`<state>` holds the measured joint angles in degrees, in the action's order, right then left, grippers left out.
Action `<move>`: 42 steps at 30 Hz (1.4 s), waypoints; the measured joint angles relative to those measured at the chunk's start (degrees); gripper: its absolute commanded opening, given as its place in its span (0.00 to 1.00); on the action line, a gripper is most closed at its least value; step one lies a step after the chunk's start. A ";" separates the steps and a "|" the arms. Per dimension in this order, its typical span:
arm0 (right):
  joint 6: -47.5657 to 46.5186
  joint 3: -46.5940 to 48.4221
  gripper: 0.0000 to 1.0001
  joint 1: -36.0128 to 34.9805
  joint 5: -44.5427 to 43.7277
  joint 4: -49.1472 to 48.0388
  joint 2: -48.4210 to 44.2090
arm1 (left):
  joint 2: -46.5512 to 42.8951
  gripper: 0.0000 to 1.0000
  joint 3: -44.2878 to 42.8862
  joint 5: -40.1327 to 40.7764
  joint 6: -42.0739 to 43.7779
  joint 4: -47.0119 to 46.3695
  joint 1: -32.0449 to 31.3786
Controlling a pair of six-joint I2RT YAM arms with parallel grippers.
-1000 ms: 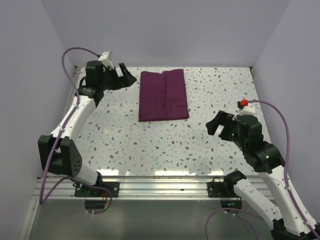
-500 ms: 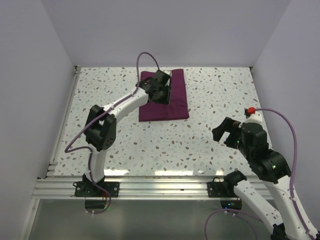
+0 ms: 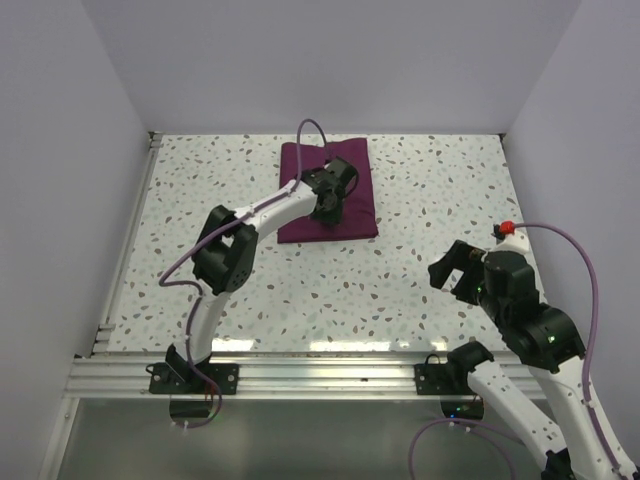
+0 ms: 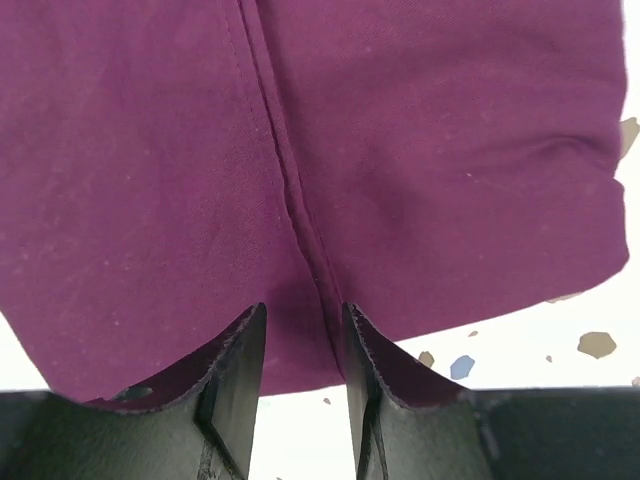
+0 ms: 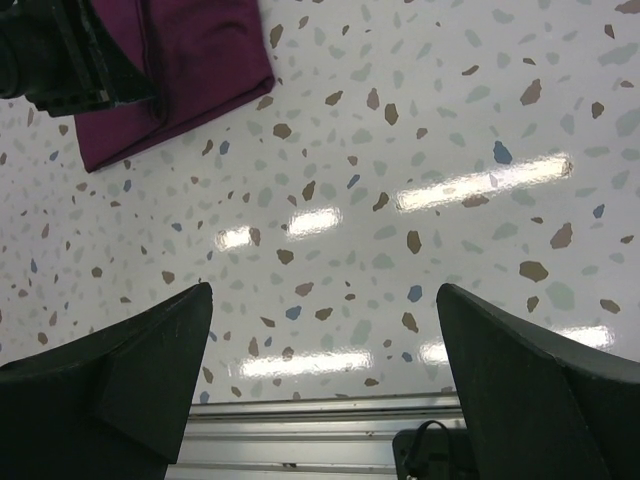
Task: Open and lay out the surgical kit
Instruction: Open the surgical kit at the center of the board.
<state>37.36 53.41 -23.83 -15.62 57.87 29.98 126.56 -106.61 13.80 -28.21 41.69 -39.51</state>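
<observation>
The folded kit (image 3: 360, 215) lies upper centre. Left gripper (image 4: 300, 315) straddles its seam (image 4: 280, 150), jaws narrowed; a true pinch I cannot tell. Right gripper (image 5: 322, 290), lower right, gapes. Step, I judge: opening; next, lift one flap aside.

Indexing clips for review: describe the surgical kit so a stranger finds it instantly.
On the speckled table, look to the far middle. The surgical kit is a folded plum cloth rectangle, its centre seam in the left claw. Nothing else there is cloth.
</observation>
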 measured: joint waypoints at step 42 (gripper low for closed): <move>-1.55 1.84 0.98 -0.11 7.80 -13.92 24.59 | -22.73 0.00 15.72 -3.13 -0.74 -4.04 16.13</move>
<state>35.81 55.24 -23.94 -7.81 43.94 54.57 103.83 -90.89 10.68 -28.95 37.65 -23.38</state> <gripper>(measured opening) 0.981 0.018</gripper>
